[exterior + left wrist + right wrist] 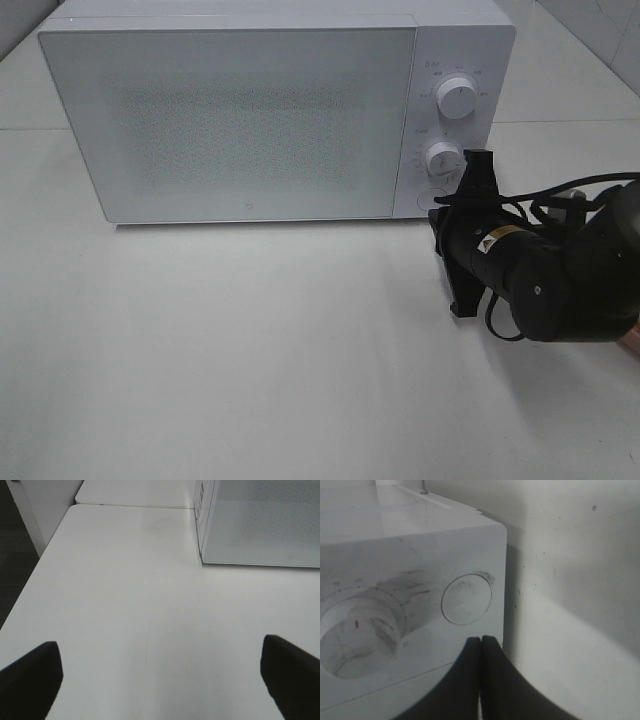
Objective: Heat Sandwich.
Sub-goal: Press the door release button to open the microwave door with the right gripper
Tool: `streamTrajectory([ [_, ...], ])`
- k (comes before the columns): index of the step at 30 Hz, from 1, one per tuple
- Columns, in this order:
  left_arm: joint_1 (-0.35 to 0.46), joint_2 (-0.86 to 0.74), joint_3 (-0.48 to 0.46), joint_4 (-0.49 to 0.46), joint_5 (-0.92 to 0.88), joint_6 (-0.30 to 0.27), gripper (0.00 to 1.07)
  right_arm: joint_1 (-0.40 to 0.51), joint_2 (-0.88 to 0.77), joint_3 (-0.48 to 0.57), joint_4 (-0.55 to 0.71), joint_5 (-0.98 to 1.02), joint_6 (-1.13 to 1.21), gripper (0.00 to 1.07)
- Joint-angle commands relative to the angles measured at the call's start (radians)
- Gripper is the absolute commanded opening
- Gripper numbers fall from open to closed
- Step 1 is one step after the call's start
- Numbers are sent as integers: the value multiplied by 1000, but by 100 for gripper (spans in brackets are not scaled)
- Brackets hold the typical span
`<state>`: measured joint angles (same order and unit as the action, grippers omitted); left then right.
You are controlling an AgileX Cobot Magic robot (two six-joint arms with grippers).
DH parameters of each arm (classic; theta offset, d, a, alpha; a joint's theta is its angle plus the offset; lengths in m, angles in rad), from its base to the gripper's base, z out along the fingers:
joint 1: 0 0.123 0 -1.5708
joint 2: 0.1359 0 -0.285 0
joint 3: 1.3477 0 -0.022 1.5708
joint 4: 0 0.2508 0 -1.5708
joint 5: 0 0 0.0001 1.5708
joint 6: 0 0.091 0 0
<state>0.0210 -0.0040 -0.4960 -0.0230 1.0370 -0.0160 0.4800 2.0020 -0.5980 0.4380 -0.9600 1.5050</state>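
The sandwich is out of view. A white microwave [240, 110] stands at the back of the table with its door closed. My right gripper [440, 208] is shut with nothing in it, its tips close in front of the control panel's lower edge. In the right wrist view the closed fingertips [481, 639] sit just below the round button [466, 599], beside the lower knob [357, 635]. Whether they touch the panel I cannot tell. My left gripper [161, 680] hangs open over bare table [150, 605], with the microwave's corner [260, 520] ahead of it.
Two round knobs, the upper knob [457, 100] and the lower knob [441, 158], sit on the microwave's right panel. The white table [250, 350] stretches in front of the microwave. The table's left edge [35, 575] drops to a dark floor.
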Motion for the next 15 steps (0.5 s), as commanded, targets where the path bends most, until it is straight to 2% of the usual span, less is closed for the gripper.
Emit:
streamTrajectory([
  [1,2,-20,1,-2,-2,-1,101,-28,13,-45,-14,36,-35,1],
  [7,2,-20,1,-2,-2,-1,101,-72,16,-110,-14,112,-84,1],
  [15,2,-20,1,-2,-2,-1,101,-73,25,-144,-13,188,-89,1],
])
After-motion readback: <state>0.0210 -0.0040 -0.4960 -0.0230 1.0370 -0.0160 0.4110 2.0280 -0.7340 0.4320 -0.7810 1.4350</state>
